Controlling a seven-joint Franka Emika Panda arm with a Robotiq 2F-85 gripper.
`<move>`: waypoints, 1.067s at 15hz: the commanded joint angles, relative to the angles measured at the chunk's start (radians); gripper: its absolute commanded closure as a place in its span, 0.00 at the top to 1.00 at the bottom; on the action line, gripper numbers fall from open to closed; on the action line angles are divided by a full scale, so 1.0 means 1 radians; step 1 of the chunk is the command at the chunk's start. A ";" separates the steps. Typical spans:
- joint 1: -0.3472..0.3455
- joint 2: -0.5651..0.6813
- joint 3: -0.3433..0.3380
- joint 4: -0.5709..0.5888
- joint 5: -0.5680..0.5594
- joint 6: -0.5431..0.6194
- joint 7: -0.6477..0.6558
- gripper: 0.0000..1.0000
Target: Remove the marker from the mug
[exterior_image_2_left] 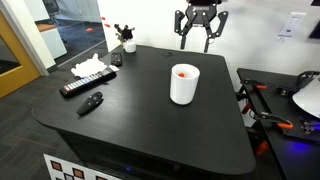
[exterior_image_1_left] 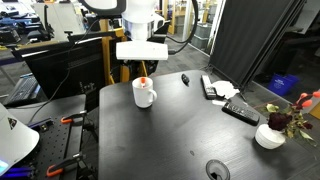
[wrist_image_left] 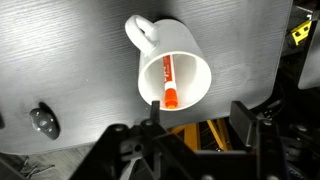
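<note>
One marker (wrist_image_left: 168,82), red-orange, lies inside the mug (exterior_image_2_left: 184,90) on the dark desk (exterior_image_2_left: 130,120). The gripper (exterior_image_2_left: 198,38) hangs above, off to one side, jaws spread, empty. Step in hand: approach. Next: centre over the mug, descend, pinch the marker's upper end, which probably leans on the wall.

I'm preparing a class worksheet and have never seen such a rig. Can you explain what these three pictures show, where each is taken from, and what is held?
This is one robot arm ending in two fingers. Two pictures come from cameras standing outside the robot; the third looks down from its wrist. On the dark table stands a white mug with a red-orange marker inside. Also there: a remote control, a small black object and a flowered bowl. The fingers are open, up above the mug, and hold nothing.
</note>
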 commanded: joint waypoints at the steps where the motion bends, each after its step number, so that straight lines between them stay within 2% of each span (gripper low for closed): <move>1: -0.010 -0.005 0.028 -0.042 -0.021 0.064 0.073 0.71; 10: -0.004 0.016 0.049 -0.061 -0.016 0.087 0.103 0.69; 16: 0.000 0.034 0.062 -0.057 -0.004 0.101 0.079 0.62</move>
